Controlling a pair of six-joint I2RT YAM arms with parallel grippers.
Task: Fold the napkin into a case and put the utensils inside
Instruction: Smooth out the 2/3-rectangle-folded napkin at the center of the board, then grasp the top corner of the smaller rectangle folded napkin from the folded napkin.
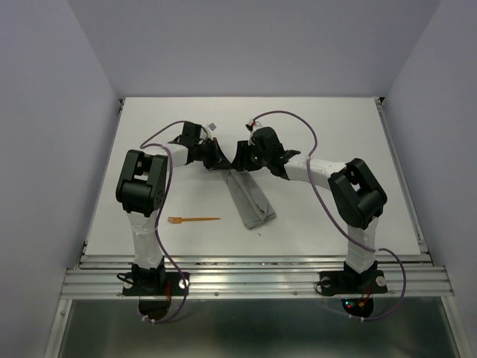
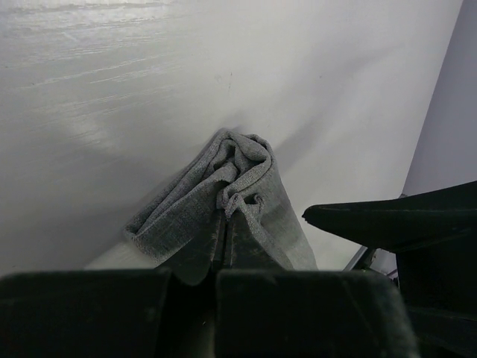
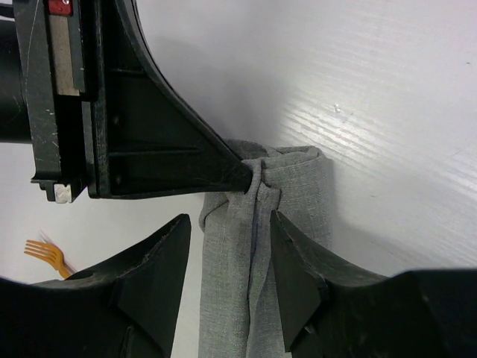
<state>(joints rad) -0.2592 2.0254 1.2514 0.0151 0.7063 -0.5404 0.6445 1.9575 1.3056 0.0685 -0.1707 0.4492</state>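
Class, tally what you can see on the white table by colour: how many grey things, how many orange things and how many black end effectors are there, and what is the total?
Grey: 1, the napkin
Orange: 1, the fork
Black: 2, the left end effector and the right end effector
Total: 4
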